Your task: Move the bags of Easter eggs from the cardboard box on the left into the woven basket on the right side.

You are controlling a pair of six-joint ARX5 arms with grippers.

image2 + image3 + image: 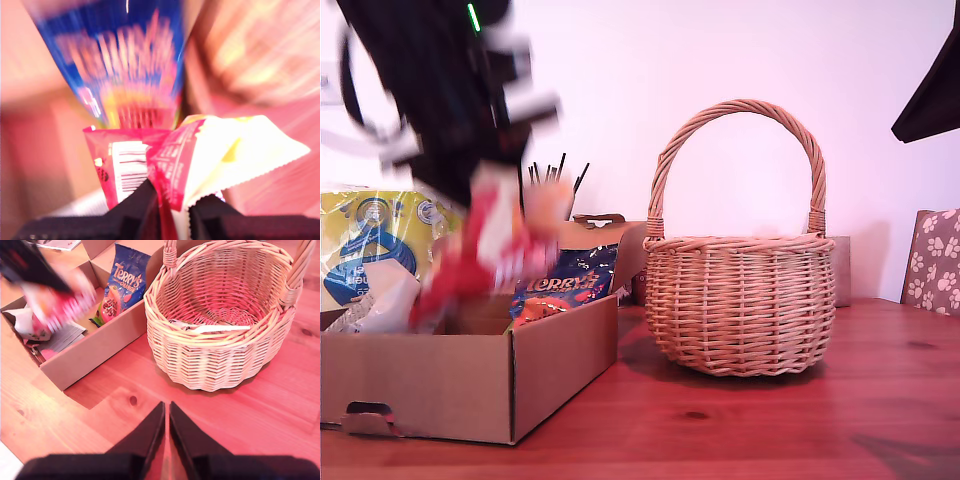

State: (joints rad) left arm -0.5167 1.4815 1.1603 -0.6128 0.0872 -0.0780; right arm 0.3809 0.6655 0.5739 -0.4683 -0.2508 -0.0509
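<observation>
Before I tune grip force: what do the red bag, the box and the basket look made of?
The red bag looks like thin glossy plastic film: crinkled, with a zigzag-cut seal edge. The cardboard box looks like matte brown corrugated board with folded flaps. The woven basket looks like light tan wicker, its handle braided.

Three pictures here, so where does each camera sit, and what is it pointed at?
Exterior view: low at table height, side-on to the cardboard box and woven basket; one blurred arm shows.
First wrist view: on my first gripper, looking along its fingers pinching the red bag.
Second wrist view: on my second gripper, high above the table, looking down, fingertips together.
All three share the blue Terry's bag.
</observation>
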